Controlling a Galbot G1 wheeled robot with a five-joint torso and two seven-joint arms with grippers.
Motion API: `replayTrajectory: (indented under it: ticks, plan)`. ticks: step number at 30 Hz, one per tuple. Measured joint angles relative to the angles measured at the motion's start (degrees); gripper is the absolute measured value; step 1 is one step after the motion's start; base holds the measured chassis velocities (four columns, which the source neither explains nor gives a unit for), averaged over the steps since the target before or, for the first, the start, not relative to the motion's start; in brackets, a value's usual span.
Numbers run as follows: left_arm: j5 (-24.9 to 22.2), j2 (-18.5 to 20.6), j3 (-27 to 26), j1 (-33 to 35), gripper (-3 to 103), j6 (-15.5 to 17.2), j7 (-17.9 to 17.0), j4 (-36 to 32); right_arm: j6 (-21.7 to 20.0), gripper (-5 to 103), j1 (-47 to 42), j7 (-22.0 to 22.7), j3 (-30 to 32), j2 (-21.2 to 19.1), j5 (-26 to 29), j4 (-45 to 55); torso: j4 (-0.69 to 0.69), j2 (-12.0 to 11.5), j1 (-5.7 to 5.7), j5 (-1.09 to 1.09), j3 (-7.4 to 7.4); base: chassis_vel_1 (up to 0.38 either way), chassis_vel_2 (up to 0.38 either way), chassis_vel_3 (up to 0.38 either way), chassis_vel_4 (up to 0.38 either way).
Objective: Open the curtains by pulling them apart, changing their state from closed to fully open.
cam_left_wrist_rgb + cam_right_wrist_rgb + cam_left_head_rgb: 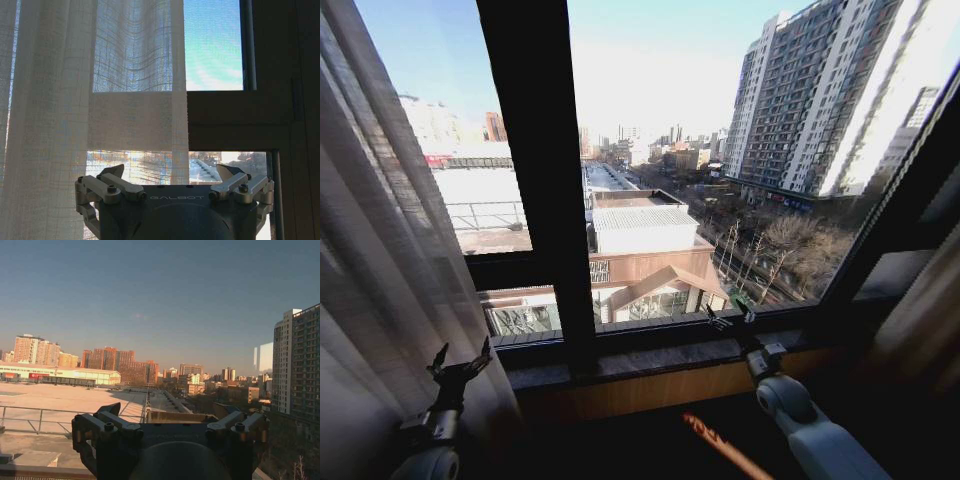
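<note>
A sheer pale curtain [380,270] with narrow vertical pleats hangs bunched along the left side of the window. The left wrist view shows that curtain [55,115] close ahead, its free edge beside the dark window frame. My left gripper [460,364] stands open just beside the fabric, low down, with nothing between its fingers [114,172]. My right gripper [729,319] is raised near the window sill at centre right, pointing out at the glass. It is open [170,415] and holds nothing. A dim fabric panel [920,335] hangs at the right edge.
A thick dark vertical window post [535,150] divides the glass, with a horizontal bar [510,270] low on the left pane. A stone sill [650,358] runs below the window, over a wooden panel [650,392]. Rooftops and tower blocks lie outside.
</note>
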Motion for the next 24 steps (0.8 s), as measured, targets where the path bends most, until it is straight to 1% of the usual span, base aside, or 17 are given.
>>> replayTrajectory:
  ticks: [24]
  plan:
    - [0.0,0.0,0.0,0.0,100,0.0,0.0,0.0,0.0,100,0.0,0.0,0.0,0.0,0.0,0.0,0.0,0.0,0.0,0.0,0.0,0.0,0.0,0.0,0.0]
